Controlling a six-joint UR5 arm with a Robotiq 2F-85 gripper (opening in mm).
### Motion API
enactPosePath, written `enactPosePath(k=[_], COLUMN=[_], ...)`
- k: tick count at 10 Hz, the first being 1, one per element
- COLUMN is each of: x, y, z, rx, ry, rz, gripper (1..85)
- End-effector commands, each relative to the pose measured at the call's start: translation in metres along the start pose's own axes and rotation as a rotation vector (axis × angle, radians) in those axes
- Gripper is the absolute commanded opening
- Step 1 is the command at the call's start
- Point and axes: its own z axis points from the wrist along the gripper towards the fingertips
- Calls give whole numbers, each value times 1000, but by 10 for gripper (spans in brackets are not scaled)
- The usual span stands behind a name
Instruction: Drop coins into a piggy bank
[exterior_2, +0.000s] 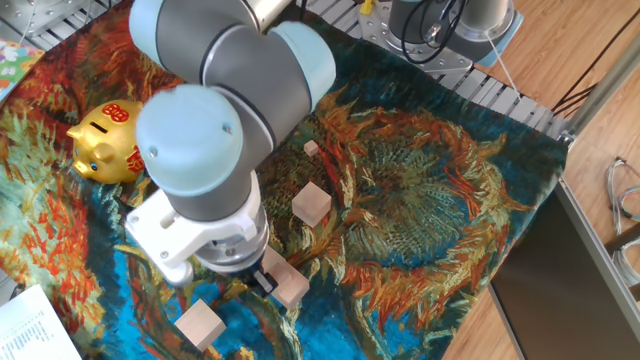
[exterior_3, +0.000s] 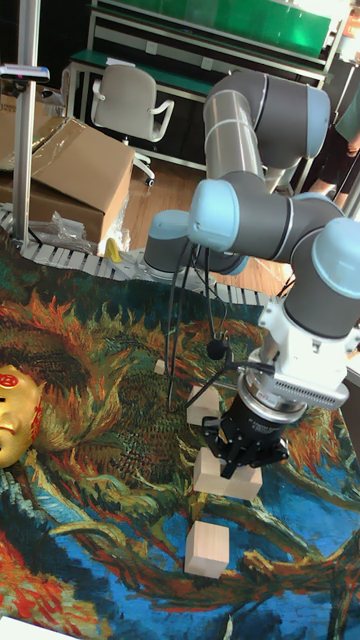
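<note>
Red markings sit on the gold piggy bank, on its back and its side, but they're too small to read. A sheet of printed paper pokes in at the lower left corner, its lines a blur. Nothing else here carries readable text.
</note>
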Motion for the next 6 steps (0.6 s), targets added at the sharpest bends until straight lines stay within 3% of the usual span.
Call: enactPosePath(k=[1,2,6], x=[3,3,5], y=[9,17,7], z=[-19,-20,-19], rx=[-61,-95,-54], ry=[-10,-9,-6], rz=[-36,-36,-125], gripper=[13,13,13])
